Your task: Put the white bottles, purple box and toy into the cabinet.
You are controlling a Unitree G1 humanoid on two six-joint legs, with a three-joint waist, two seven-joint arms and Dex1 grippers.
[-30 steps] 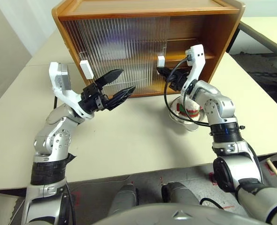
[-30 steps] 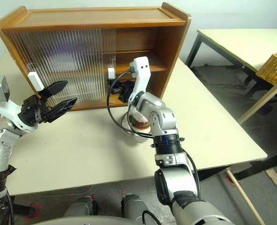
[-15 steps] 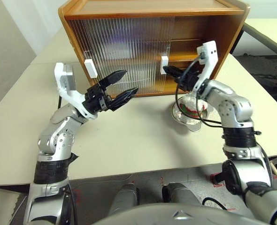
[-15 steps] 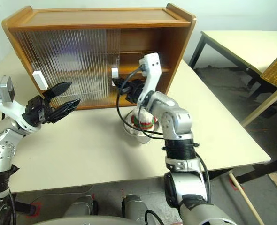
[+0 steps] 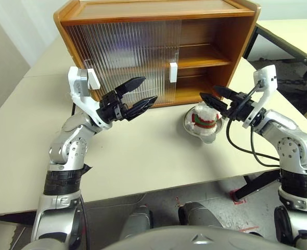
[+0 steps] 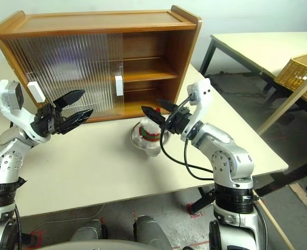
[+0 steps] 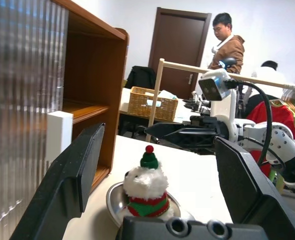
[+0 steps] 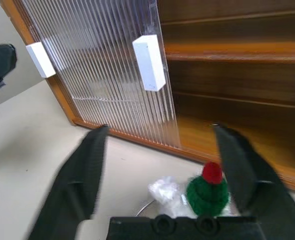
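The large honey-brown wooden cabinet [image 5: 158, 49] with ribbed translucent sliding doors stood at the far edge of the pale tabletop [image 5: 143, 156], its right half uncovered so that both bare shelves were exposed. The small fluffy white plush toy [image 5: 204, 115] with red and green bands sat in a shallow steel bowl [image 6: 143, 145] just in front of that opening, toward the tabletop's right edge. The right gripper [image 5: 216, 100] was held just beside the toy with its jaws spread wide and nothing in them; in the right wrist view the toy's red-green cap lay between them. The left gripper [image 5: 138, 94] was held before the ribbed doors, jaws likewise wide and empty. The step in hand was judged to be the pick-up of the toy. A lowering of the right jaws around the plush body, clear of the bowl's rim, was called for next, followed by a lift onto a shelf
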